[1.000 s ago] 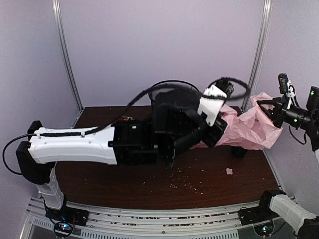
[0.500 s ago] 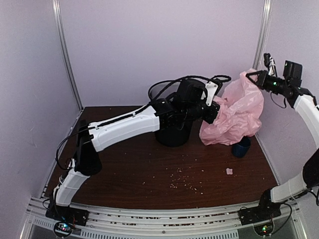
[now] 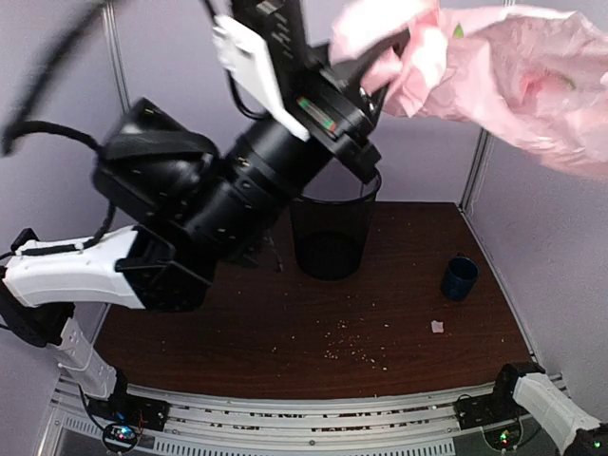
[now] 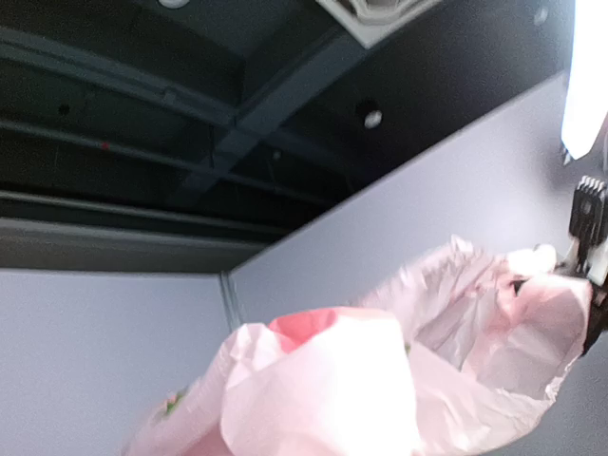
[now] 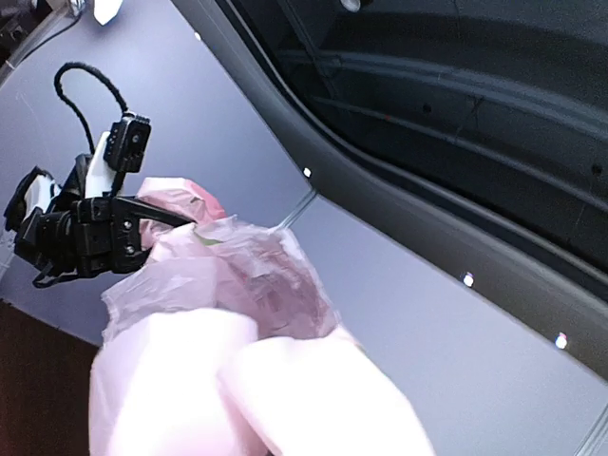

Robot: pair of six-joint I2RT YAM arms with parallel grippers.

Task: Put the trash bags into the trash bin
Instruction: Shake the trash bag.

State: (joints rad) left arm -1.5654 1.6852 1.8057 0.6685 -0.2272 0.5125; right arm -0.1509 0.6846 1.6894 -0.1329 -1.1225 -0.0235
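Left tool (image 3: 385, 47) pinches the pink trash bag (image 3: 513, 66) held high, right of the mesh trash bin (image 3: 332, 237); the right tool (image 4: 591, 285) grips it too. Bunch the bag narrower, centre it over the bin, then lower.

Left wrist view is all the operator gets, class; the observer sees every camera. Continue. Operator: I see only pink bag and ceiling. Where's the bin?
Observer: The trash bin stands upright on the table, toward its back.
Operator: Any bag inside?
Observer: No; the trash bag is held high, up and right of the bin.
Operator: Anything beside it?
Observer: A blue mug stands to the bin's right, apart from it.
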